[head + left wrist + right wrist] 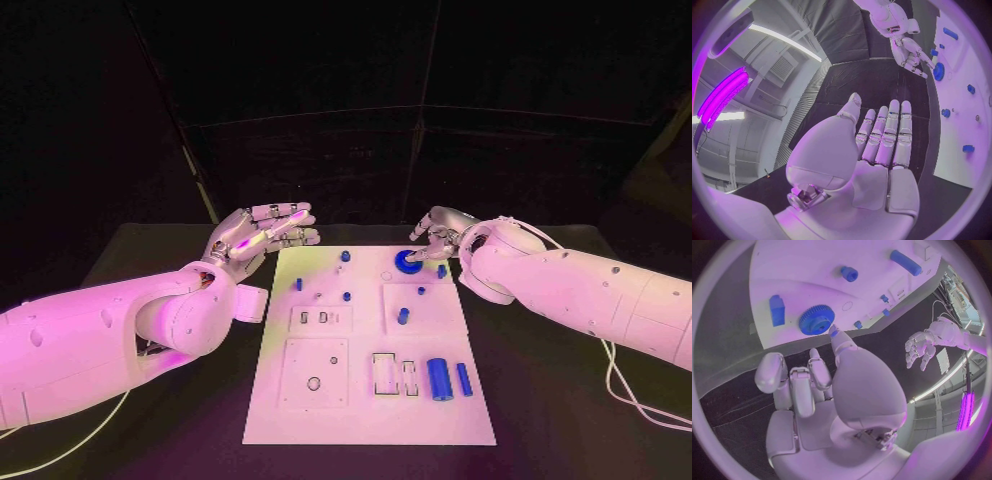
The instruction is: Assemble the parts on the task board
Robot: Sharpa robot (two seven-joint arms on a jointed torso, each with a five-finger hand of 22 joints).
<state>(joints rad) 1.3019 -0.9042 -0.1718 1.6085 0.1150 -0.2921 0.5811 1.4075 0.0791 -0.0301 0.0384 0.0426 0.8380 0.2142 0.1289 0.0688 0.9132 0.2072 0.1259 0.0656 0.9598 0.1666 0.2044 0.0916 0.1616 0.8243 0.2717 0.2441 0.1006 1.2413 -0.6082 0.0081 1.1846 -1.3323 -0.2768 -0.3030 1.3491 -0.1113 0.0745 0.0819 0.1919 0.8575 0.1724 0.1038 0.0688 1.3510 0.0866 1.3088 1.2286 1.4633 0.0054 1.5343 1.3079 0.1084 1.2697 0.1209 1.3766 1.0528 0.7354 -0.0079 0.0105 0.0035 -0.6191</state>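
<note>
Fingertips of the right hand (437, 232) meet the blue gear (410, 262) near the far edge of the task board (289, 425); from the head view the knuckles hide the contact, so whether the gear is pinched or merely touched cannot be told. In the right wrist view one fingertip (834, 333) reaches the gear's (816, 320) toothed rim while the other fingers curl back from the board (786, 270), with a small blue block (777, 310) just beside the gear. The left hand (260, 236) hovers off the board's far corner at about 10 o'clock, over the dark surface (548, 400); it holds nothing, and in the left wrist view its fingers (891, 131) lie straight and close together. Small blue pegs (346, 256) dot the far half of the board, too small to say if they stand in holes or lie loose. Toward 5 o'clock two blue cylinders (440, 379) lie side by side beside rectangular slots, and a square plate with a hole (315, 372) sits at about 7 o'clock. The near third of the board is bare, and open surface flanks both long edges. A white cable (635, 400) trails along the surface at 4 o'clock, running out of the picture.
</note>
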